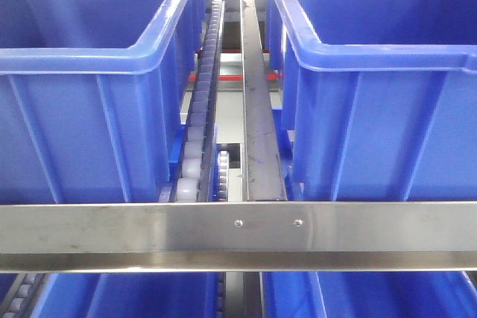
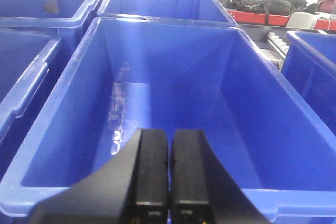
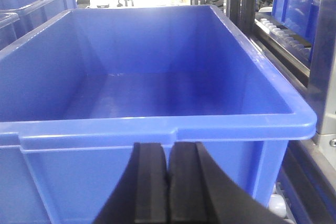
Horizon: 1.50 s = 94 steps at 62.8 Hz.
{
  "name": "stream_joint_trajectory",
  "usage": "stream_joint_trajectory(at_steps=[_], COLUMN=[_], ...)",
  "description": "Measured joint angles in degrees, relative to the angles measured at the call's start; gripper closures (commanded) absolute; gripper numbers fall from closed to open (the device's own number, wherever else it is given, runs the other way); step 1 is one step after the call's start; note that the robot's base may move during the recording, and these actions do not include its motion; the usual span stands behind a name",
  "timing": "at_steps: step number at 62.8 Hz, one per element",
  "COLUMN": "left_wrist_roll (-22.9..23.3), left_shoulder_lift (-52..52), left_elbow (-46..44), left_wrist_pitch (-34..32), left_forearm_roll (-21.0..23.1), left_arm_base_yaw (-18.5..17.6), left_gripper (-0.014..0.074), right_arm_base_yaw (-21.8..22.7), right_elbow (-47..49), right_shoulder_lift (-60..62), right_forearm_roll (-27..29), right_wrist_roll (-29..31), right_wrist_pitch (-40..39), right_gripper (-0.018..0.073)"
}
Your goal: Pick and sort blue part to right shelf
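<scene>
Left wrist view: left tool (image 2: 168,182) closed, empty, over bin (image 2: 173,103); right tool (image 3: 168,182) likewise closed before bin (image 3: 157,124). Blue part unseen, direction can't be judged.

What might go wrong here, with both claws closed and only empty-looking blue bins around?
The left gripper and right gripper are both shut with nothing between them, and no blue part shows, so the sort may stall. The right gripper sits low near its bin's rim; moving forward might bump it.
</scene>
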State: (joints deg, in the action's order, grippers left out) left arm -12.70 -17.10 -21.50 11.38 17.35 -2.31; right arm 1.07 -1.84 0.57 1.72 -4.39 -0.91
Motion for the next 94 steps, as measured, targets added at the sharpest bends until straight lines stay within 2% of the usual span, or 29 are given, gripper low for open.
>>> stream_joint_trajectory(at_steps=[10,19,27,40,46,94], left_wrist_roll=[0.9,7.6,9.8,10.5,10.5,10.5], left_shoulder_lift=[2.6,8.1,12.3,14.6,15.3,17.5], left_elbow=[2.4,7.8,13.1,21.9,22.0,22.0], left_wrist_pitch=[0.2,0.3,-2.5,-9.2,-11.4,-11.4], left_forearm_roll=[-3.4,-10.0,-12.7,-12.5,-12.4,-12.2], left_arm_base_yaw=[0.0,0.0,0.0,0.0,0.0,0.0], left_gripper=[0.0473,0.0473,0.0473,0.0473,0.0473,0.0473], right_arm_base_yaw=[0.0,0.0,0.0,0.0,0.0,0.0], right_elbow=[0.0,0.0,0.0,0.0,0.0,0.0], right_shoulder_lift=[0.0,0.0,0.0,0.0,0.0,0.0], right_forearm_roll=[0.0,0.0,0.0,0.0,0.0,0.0], right_wrist_roll=[0.0,0.0,0.0,0.0,0.0,0.0], right_wrist_pitch=[0.0,0.0,0.0,0.0,0.0,-0.1], right_gripper=[0.0504,0.0504,0.0504,0.0504,0.0504,0.0504])
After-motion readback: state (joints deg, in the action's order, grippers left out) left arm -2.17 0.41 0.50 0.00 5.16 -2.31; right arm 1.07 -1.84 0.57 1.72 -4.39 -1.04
